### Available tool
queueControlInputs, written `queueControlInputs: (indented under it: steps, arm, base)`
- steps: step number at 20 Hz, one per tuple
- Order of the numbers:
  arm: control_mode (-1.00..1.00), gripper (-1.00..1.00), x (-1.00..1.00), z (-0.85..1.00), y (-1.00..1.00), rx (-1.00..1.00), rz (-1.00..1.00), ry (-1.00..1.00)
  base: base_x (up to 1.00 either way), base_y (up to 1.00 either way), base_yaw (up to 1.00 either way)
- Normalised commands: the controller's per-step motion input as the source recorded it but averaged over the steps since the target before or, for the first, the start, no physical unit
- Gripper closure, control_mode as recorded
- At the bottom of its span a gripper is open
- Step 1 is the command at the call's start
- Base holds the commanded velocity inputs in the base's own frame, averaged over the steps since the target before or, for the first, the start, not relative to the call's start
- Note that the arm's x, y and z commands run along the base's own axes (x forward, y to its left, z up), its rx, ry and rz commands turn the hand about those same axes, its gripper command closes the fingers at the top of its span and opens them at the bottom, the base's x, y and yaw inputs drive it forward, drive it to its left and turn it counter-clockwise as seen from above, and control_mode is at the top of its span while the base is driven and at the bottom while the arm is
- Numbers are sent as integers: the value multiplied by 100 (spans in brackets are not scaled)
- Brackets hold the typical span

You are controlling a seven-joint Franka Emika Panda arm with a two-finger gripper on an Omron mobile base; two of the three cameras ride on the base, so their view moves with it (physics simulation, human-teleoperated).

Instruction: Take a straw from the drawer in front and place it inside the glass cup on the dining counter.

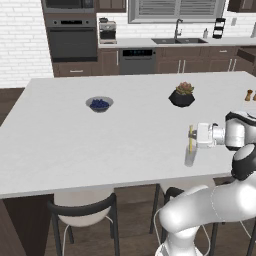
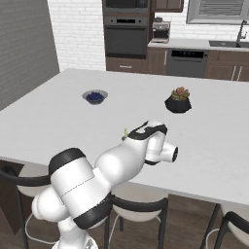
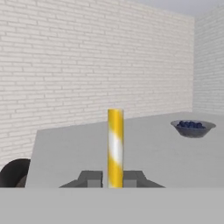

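Observation:
My gripper point(image 1: 192, 135) is shut on the straw point(image 1: 190, 145), a pale yellow stick held upright over the near right part of the white dining counter point(image 1: 75, 145). Directly under it stands the clear glass cup point(image 1: 190, 158); the straw's lower end reaches the cup's mouth, and I cannot tell how deep it goes. In the hand view the straw point(image 3: 115, 146) rises between the two dark fingertips of the gripper point(image 3: 115, 178). The straw's top point(image 2: 125, 132) peeks out behind my arm in the right base view. The drawer is out of view.
A bowl of blue berries point(image 1: 99, 104) point(image 2: 95, 96) point(image 3: 192, 127) sits at mid counter on the left. A black pot with a succulent point(image 1: 181, 96) point(image 2: 178, 102) stands farther back. Black-backed chairs point(image 1: 82, 210) are tucked under the near edge.

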Motion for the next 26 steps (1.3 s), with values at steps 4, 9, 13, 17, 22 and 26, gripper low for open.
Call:
queueControlInputs:
  steps: [4, 9, 13, 17, 22, 26]
  arm:
    - [-100, 100, 0, -21, 0, 0, 0, 0]
    - [-100, 100, 0, -16, 0, 0, 0, 0]
    - [-100, -100, 0, -1, 0, 0, 0, 0]
    - [-100, -100, 0, 0, -8, 0, 0, 0]
    - [-100, -100, 0, 3, -4, 0, 0, 0]
    - [-100, -100, -4, 74, -7, 0, 0, 0]
  base:
    - [0, 0, 0]
    - [0, 0, 0]
    - [0, 0, 0]
    - [0, 0, 0]
    - [0, 0, 0]
    - [0, 0, 0]
